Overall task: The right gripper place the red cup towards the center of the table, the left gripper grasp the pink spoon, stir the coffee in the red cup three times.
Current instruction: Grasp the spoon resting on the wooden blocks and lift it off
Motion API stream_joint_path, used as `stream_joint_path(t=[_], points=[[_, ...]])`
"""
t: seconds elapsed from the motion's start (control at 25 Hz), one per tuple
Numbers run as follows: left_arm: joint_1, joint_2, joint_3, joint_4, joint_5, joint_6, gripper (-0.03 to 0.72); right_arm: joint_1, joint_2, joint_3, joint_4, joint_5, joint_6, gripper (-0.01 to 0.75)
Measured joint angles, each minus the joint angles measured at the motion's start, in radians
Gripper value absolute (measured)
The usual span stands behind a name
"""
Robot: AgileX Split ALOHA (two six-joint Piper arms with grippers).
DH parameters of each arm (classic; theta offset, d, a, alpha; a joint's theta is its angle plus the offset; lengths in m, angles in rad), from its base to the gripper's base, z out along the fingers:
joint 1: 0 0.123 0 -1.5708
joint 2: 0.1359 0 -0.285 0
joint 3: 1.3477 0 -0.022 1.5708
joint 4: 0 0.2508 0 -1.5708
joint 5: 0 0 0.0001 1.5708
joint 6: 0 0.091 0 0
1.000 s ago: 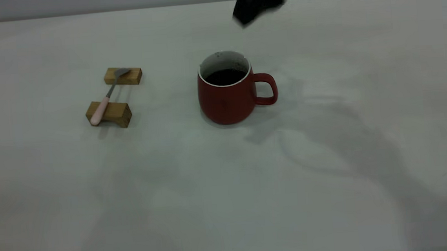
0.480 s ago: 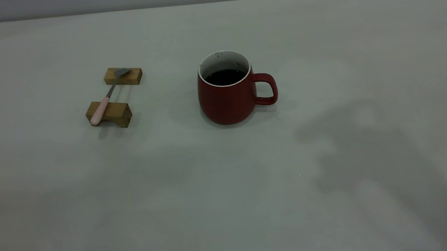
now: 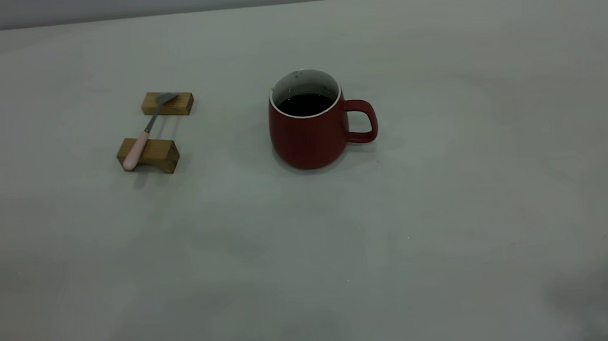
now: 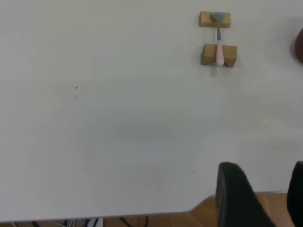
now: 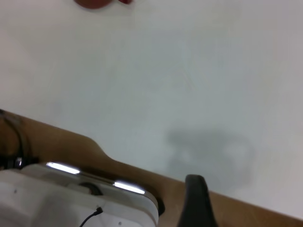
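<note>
In the exterior view no arm showed. The red cup (image 3: 308, 121) stood upright near the middle of the table (image 3: 447, 224), somewhat toward the far edge, handle turned to the right side, with the coffee (image 3: 306, 104) dark inside it. Well to the left of it, the pink spoon (image 3: 143, 134) lay bridged across two wooden blocks (image 3: 149, 154), pink handle on the nearer block, bowl on the farther one. By that layout the cup seemed placed, so the step in hand looked like fetching the spoon.

In the left wrist view, the left gripper (image 4: 260, 196) hung over the table's edge, its two dark fingers apart and holding nothing. The spoon (image 4: 219, 43) lay well away from the jaws, across the bare table. The next move would call for a long reach and jaws closing across the slim handle between the blocks.

In the right wrist view, the right gripper (image 5: 198, 201) showed one dark finger only; I could not tell its opening. The cup (image 5: 97, 3) sat far from it.
</note>
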Motion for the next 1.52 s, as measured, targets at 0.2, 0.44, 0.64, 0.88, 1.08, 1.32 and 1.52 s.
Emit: stream_joint_path(t=[0.2,0.44,0.64,0.88,1.08,1.32,1.52], points=[[0.000,0.000,0.000,0.000,0.000,0.000,0.347,-0.132,-0.347,0.230,0.001,-0.007,-0.017,0.593],[0.000,0.000,0.000,0.000,0.000,0.000,0.347,-0.243,-0.669,0.430,0.002,-0.104,-0.018,0.593],[0.000,0.000,0.000,0.000,0.000,0.000,0.347,-0.260,-0.789,0.485,-0.007,-0.112,-0.018,0.593],[0.000,0.000,0.000,0.000,0.000,0.000,0.347,-0.262,-0.819,0.490,-0.011,-0.109,-0.017,0.593],[0.000,0.000,0.000,0.000,0.000,0.000,0.347,-0.262,-0.819,0.490,-0.021,-0.109,-0.017,0.593],[0.000,0.000,0.000,0.000,0.000,0.000,0.347,-0.262,-0.819,0.490,-0.021,-0.109,-0.017,0.590],[0.000,0.000,0.000,0.000,0.000,0.000,0.347,-0.262,-0.819,0.490,-0.021,-0.109,-0.017,0.588]])
